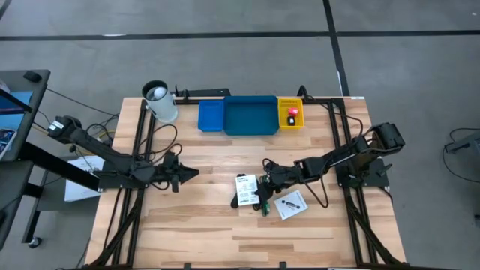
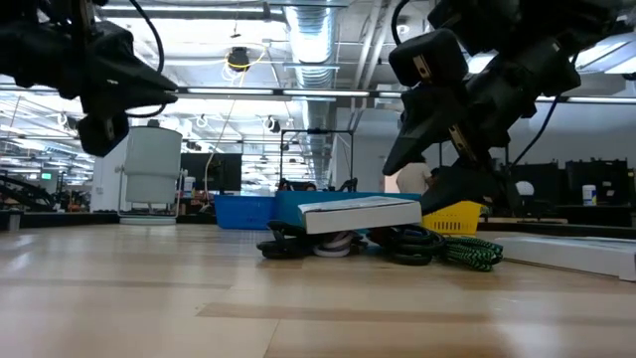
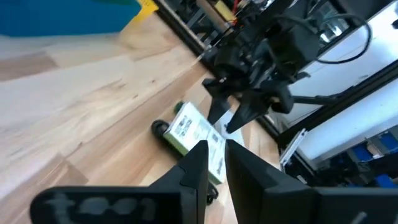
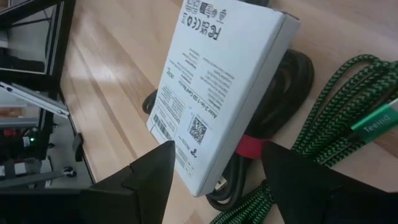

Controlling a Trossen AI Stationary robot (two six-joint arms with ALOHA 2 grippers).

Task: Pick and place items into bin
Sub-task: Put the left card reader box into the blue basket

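A white printed packet point(image 1: 246, 190) point(image 4: 217, 81) rests tilted on a coil of black cable point(image 4: 292, 74) bound with a red tie point(image 4: 252, 146). A green braided cable point(image 4: 348, 93) point(image 2: 472, 251) lies beside it. A second white packet point(image 1: 291, 204) lies flat on the table. A red block point(image 1: 292, 113) and a black piece point(image 1: 292, 121) sit in the yellow tray point(image 1: 300, 124). My right gripper point(image 4: 217, 152) point(image 1: 266, 178) hovers open just above the first packet's end. My left gripper point(image 1: 193, 174) point(image 3: 216, 149) is shut and held above the table to the packet's left.
The trays stand in a row at the far edge: small blue point(image 1: 211, 116), wide blue point(image 1: 251, 115), then the yellow one. A white-and-black cup point(image 1: 160, 101) stands left of them. Bare wood lies between the packets and the trays and toward the near edge.
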